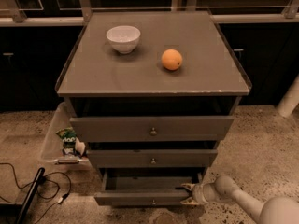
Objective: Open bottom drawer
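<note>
the bottom drawer (140, 198), slimmest of the three grey fronts, stands pulled partly out at the foot of the cabinet (140, 78), its dark inside showing behind the front panel and its small brass knob (153, 201) facing forward. the gripper (188, 194) sits at the right end of that front panel, touching it, on a pale arm (233, 197) reaching in from the lower right (it is spread partly open). the middle drawer (121, 158) and top drawer (117, 127) sit further back. on the cabinet top are a white bowl (123, 38) and an orange (172, 59), apart. left of the cabinet a clear bin (50, 141) holds a green packet (68, 136); its print cannot be read.
</note>
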Motion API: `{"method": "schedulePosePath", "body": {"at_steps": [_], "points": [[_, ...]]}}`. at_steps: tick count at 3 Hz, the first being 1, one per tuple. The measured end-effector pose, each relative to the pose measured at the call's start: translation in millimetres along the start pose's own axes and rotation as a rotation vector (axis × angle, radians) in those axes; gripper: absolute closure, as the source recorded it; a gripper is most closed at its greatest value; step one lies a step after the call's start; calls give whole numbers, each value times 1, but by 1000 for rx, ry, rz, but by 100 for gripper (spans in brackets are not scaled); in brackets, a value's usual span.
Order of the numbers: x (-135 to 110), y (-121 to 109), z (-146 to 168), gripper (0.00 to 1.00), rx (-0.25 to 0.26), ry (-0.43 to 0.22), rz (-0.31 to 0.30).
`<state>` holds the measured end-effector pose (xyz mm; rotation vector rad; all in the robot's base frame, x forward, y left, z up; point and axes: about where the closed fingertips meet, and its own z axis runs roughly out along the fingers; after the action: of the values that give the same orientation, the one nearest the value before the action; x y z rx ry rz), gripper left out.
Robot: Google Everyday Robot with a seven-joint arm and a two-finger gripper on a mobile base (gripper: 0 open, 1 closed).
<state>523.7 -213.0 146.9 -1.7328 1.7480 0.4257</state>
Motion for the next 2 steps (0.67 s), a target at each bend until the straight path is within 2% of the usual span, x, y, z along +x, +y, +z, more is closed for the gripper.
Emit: {"method": "schedulePosePath", "body": {"at_steps": [1, 2], "points": [[-3, -1, -4, 76, 0, 0, 0], [0, 12, -11, 98, 6, -6, -5]]}}
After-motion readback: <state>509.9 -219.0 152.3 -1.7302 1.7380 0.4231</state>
